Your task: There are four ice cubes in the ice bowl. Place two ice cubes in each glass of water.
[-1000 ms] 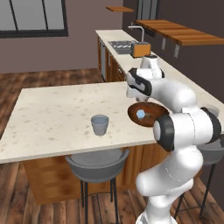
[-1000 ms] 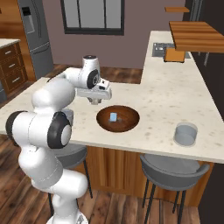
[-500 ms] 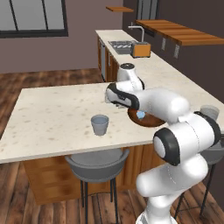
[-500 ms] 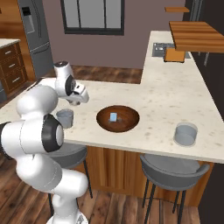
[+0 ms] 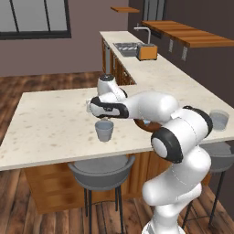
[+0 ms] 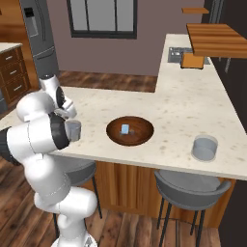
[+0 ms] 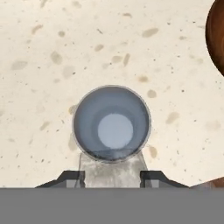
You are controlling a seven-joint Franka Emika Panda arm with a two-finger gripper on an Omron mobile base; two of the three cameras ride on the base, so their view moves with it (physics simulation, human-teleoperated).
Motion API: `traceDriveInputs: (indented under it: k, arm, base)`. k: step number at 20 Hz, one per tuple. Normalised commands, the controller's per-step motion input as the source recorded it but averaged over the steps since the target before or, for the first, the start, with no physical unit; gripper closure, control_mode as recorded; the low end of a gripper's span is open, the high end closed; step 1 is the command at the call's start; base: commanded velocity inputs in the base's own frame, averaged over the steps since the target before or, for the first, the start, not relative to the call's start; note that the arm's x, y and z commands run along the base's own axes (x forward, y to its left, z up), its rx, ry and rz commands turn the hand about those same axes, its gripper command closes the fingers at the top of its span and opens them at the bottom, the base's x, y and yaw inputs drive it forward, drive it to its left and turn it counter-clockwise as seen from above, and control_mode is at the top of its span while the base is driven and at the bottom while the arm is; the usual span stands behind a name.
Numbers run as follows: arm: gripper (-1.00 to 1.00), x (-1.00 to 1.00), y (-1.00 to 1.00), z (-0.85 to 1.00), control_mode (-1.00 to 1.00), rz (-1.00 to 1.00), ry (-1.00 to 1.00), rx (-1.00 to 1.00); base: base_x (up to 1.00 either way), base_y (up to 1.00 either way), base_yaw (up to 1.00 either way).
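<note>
Wooden ice bowl (image 6: 130, 131) with one ice cube (image 6: 125, 129), second glass (image 6: 205, 147)

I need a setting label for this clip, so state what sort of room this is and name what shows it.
A rendered home kitchen, most likely. A speckled stone counter wraps round with a sink set into it, a steel fridge stands in the far corner, and bar stools tuck under the counter's edge.

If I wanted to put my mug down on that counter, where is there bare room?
The counter is bare between the wooden bowl and the sink end, and between bowl and right glass. In the left view, left of the other glass is bare too. Crowded: around that glass, under the gripper.
</note>
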Motion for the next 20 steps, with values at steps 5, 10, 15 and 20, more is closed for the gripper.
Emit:
traceDriveInputs:
  k: [5,10,15,20]
  arm:
    - [1.0,0.19,0.14,-0.14,-1.0,0.0,0.16,0.02]
    - [1.0,0.22,0.0,-0.08,-1.0,0.0,0.02,-0.01]
    - [1.0,0.37,-0.1,-0.18,-1.0,0.0,0.03,0.0]
    - [1.0,0.06,-0.15,-0.47,-1.0,0.01,0.09,0.0]
  base:
    - [0.0,0.0,0.0]
    - [0.0,0.0,0.0]
    - [0.0,0.0,0.0]
    - [0.0,0.0,0.0]
